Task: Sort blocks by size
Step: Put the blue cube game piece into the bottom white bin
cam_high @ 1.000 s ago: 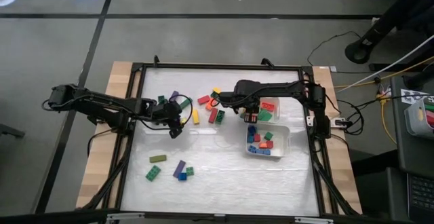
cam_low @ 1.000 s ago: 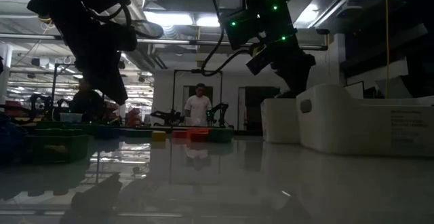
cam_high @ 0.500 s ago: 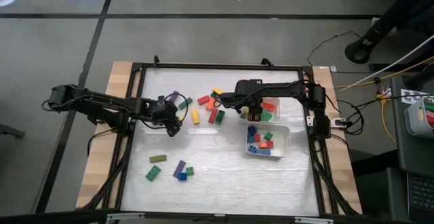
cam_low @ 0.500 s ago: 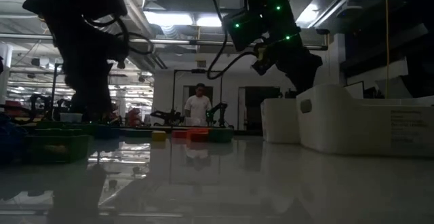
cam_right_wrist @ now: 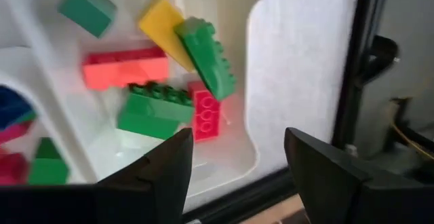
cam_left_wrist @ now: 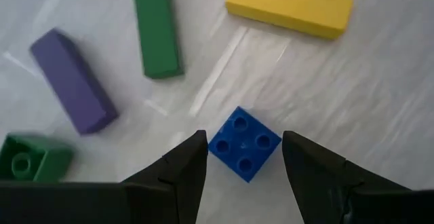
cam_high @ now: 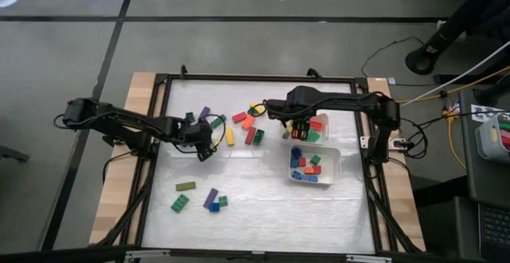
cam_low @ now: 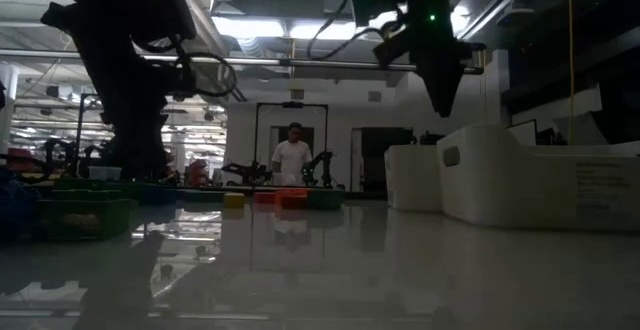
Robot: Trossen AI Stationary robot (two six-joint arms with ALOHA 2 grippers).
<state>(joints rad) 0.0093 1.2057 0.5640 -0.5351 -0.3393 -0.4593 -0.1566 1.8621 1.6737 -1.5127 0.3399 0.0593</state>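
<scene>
1. Blue, four-studded short block (cam_left_wrist: 244, 143) lies on the white counter (cam_high: 263, 191) between the spread fingers of the left pincer (cam_left_wrist: 244, 176), which touch nothing.
2. Beside it lie a purple bar (cam_left_wrist: 73, 80), a green bar (cam_left_wrist: 157, 26), a yellow bar (cam_left_wrist: 290, 5) and a green short block (cam_left_wrist: 32, 159).
3. Right pincer (cam_right_wrist: 234, 163) hangs wide and empty over the farther white tray (cam_high: 319, 119), above a red brick (cam_right_wrist: 206, 110), two green bricks (cam_right_wrist: 154, 108), a yellow one (cam_right_wrist: 161, 22) and a red bar (cam_right_wrist: 125, 66).
4. Nearer white tray (cam_high: 333, 166) holds short blue, red and green blocks (cam_high: 307, 170).
5. Loose blocks remain mid-counter (cam_high: 249, 127) and as a group (cam_high: 199, 197) at the near left.
6. Low view: a person (cam_low: 292, 157) stands in the room behind.
</scene>
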